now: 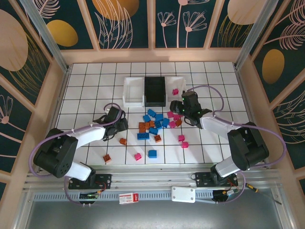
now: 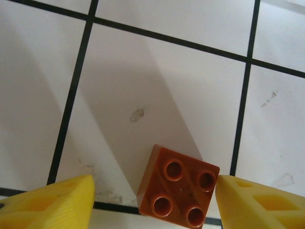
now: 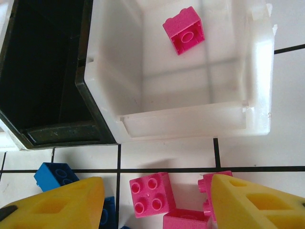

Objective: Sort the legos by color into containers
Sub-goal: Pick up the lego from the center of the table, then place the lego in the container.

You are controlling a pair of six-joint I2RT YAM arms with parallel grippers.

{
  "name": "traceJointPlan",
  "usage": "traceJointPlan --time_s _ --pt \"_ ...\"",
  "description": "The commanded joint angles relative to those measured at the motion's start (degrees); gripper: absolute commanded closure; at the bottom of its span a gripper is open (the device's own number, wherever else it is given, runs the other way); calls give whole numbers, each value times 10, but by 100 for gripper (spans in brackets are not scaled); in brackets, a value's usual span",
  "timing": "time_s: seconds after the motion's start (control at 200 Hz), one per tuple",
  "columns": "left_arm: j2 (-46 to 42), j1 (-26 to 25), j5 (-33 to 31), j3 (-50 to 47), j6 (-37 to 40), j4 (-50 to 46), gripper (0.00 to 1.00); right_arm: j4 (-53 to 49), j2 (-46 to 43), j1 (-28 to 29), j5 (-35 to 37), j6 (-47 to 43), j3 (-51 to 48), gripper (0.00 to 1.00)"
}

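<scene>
An orange-brown lego [image 2: 178, 188] lies studs up on the white grid between the yellow fingers of my left gripper [image 2: 155, 200]. The right finger [image 2: 257, 202] is at its edge and the left finger [image 2: 47, 205] stands a gap away, so the jaws are open. In the top view my left gripper [image 1: 119, 125] is left of the lego pile [image 1: 155, 125]. My right gripper [image 3: 157, 191] is open over a pink lego [image 3: 151, 194], with more pink ones beside it. Ahead are a white container [image 3: 257, 71] holding a pink lego [image 3: 185, 29] and the black container [image 3: 43, 71].
Three bins stand in a row at the back: white [image 1: 133, 90], black [image 1: 155, 90], white [image 1: 180, 82]. Loose legos lie near the front: orange [image 1: 107, 159], orange [image 1: 123, 141], pink [image 1: 137, 156], blue [image 1: 152, 153], pink [image 1: 184, 144]. A red-labelled white box [image 1: 127, 198] sits on the near rail.
</scene>
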Motion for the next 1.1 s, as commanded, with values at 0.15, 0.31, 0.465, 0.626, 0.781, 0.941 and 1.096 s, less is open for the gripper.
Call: traceJointPlan --time_s 0.15,0.31,0.465,0.626,0.781,0.941,1.096 --pt "49 -8 -15 14 19 19 44 19 -23 -5 13 2 -11 39" --pt "52 -9 -17 16 22 25 59 20 -29 -8 10 3 -16 39" --pt "45 -9 -4 28 25 20 77 20 -35 -7 10 4 -26 39" --pt "1 -9 22 63 27 -3 83 22 -49 -7 8 6 -42 39" --pt "-15 -9 40 141 36 -25 82 28 -63 -7 -1 14 -58 39" --pt "62 -7 16 257 57 -41 81 23 -72 -6 -3 16 -65 38" --pt "183 6 0 376 77 -70 81 5 -87 -5 -13 9 -68 39"
